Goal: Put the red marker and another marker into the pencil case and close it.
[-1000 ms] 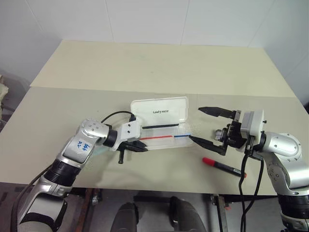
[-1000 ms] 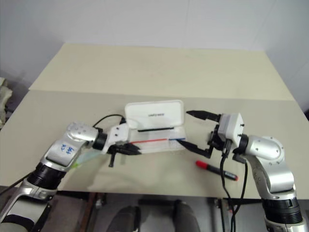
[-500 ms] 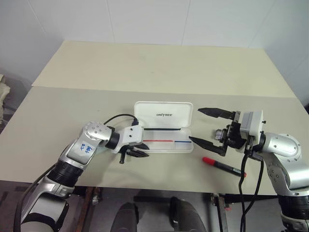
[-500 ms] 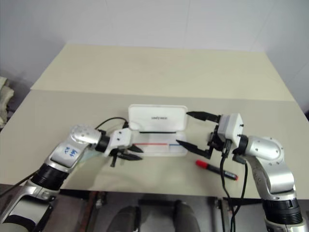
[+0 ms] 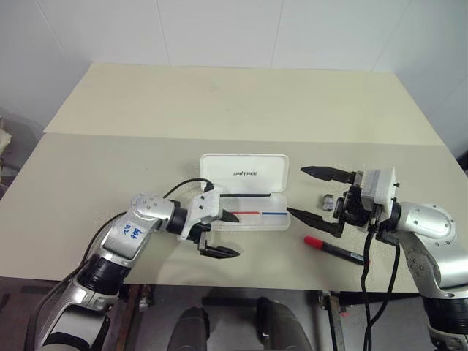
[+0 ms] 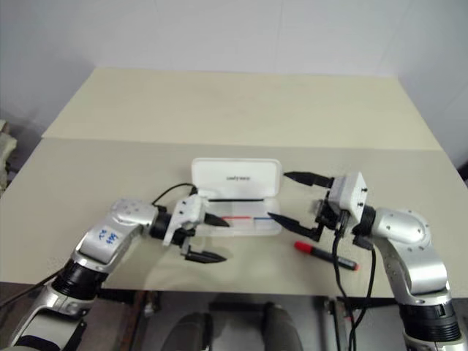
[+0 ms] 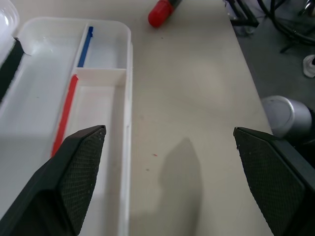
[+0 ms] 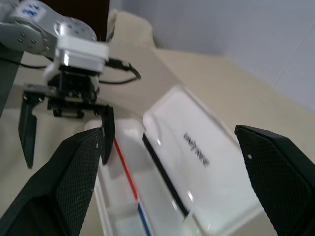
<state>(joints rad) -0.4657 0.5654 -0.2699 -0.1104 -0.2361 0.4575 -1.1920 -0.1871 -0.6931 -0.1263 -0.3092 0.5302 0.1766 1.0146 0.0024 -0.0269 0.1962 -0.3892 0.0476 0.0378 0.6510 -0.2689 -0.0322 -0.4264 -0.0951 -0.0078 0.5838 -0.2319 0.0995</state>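
Pale beige table [image 5: 241, 102] under a white tiled wall carries the whole scene, with both arms reaching in from the near edge. Left gripper [image 5: 219, 234] stands spread wide and empty, one finger over the tray's left end, the other hanging over bare tabletop at about 6 o'clock of it. Right gripper [image 5: 316, 192] is likewise parted and holds nothing, poised just off the case's right end at 3 o'clock.

Between them lies the pencil case [image 5: 248, 197], lid tipped back toward 12 o'clock and showing its small printed logo, the tray open. Inside the tray, the left wrist view shows a thin red-and-blue stripe [image 7: 66, 110] and a low divider [image 7: 101, 73], but no marker. It looks a light, stiff, smooth plastic shell, likely to skate on the table when the lid is pushed, so steadying one end while folding the lid seems wise.

Red marker [image 5: 333, 248] lies flat on the table at about 4 o'clock of the case, near the right gripper, its red cap end pointing toward the case. Slim, rigid and round, it will probably roll; a pinch across the middle of the dark barrel seems the surest hold.

No second marker can be made out on the table. A black cable [image 5: 183, 188] loops from the left wrist near the tray's left end, and the low divider could catch a marker laid in crooked
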